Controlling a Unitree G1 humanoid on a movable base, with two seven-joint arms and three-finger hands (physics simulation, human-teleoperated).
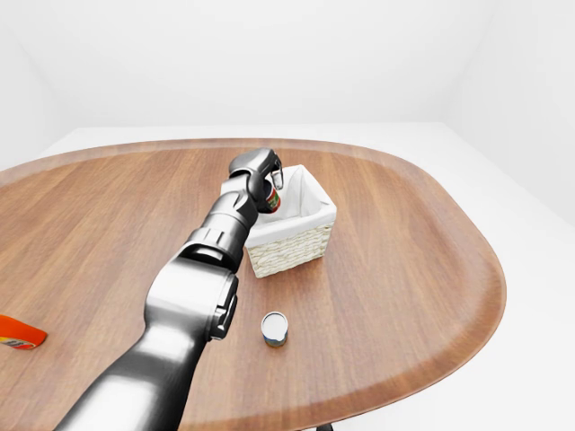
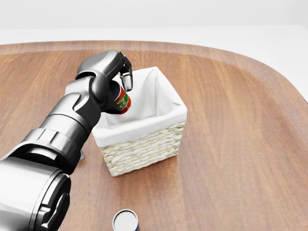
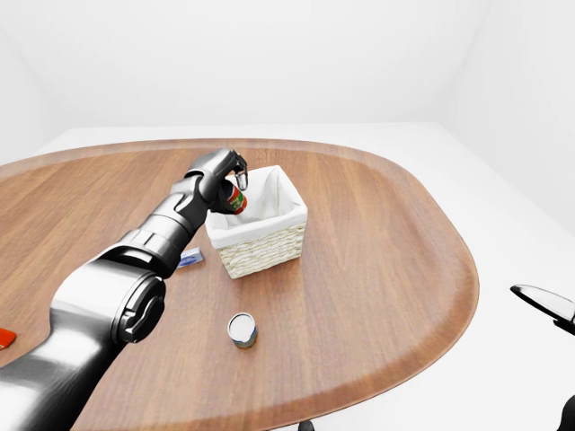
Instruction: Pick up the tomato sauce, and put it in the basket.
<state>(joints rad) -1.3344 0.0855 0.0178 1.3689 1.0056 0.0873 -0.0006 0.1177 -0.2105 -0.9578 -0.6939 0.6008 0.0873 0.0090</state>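
Upper left of head view, over basket point(image 2: 144, 144) rim | left robot hand point(image 2: 113, 77) was clamped on tomato sauce point(image 2: 121, 101), held above white liner | risk: early release near left wall, can could clip rim and fall onto desk point(image 2: 231, 144).

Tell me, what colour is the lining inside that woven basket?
White; the basket lining shows best in the head view.
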